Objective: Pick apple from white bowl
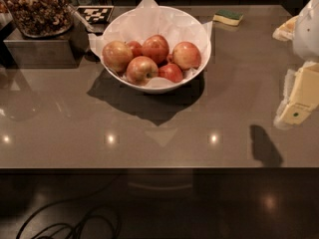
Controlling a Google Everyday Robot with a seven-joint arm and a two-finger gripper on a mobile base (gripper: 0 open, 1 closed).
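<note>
The white bowl, lined with crinkled white paper, stands at the back middle of the grey counter. It holds several apples. The pinkish-red apple with a paler side lies at the bowl's right. Bigger yellow-orange apples lie at the left and front, and smaller deep-red ones sit between them. My gripper, white and pale yellow, hangs at the right edge of the view, above the counter. It is well to the right of the bowl and nearer the front, apart from it and empty.
A clear container of nuts stands on a grey box at the back left, next to a checkered tag. A yellow-green sponge lies at the back right. The counter's front edge runs across the lower view, with cables on the floor below.
</note>
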